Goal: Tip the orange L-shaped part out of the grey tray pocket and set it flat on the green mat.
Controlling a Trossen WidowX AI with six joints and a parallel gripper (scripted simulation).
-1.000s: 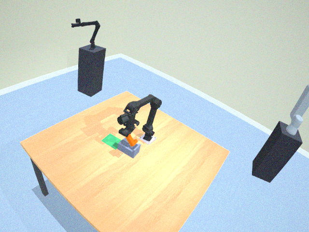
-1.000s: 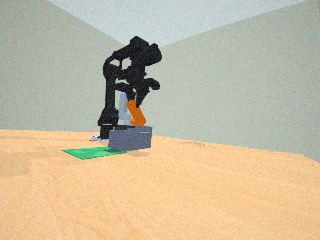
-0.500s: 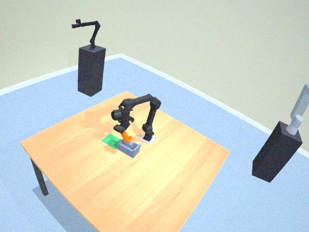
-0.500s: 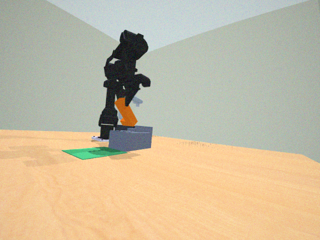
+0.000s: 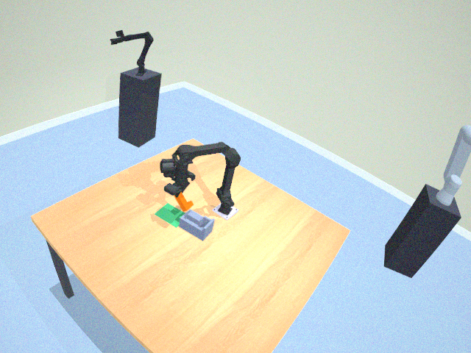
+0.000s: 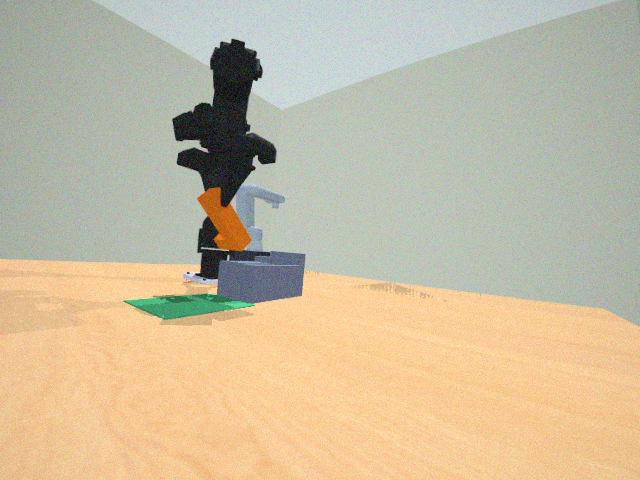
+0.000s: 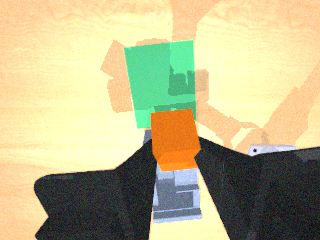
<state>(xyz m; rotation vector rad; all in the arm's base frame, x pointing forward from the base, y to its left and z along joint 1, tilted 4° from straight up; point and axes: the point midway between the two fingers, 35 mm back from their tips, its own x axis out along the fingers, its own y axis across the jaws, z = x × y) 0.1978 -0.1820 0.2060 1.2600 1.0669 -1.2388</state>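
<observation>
The orange L-shaped part (image 5: 182, 201) (image 6: 227, 222) (image 7: 175, 134) hangs in the air, steeply tilted, with its L-shaped end low. My gripper (image 5: 178, 194) (image 6: 217, 198) (image 7: 172, 141) is shut on its upper end. The part is clear of the grey tray (image 5: 193, 228) (image 6: 261, 283) (image 7: 176, 218), and its pocket shows empty in the top view. The green mat (image 5: 164, 213) (image 6: 178, 308) (image 7: 150, 75) lies flat on the table beside the tray. The part's low end is above the mat side of the tray; its exact height is hard to tell. In the wrist view the part hides some of the tray.
The arm's white base plate (image 5: 227, 217) (image 6: 192, 277) (image 7: 272, 149) is on the table behind the tray. A dark pedestal (image 5: 138, 109) with another arm stands beyond the table, and a second pedestal (image 5: 420, 235) with a pale arm stands at the right. The tray's raised walls border the mat.
</observation>
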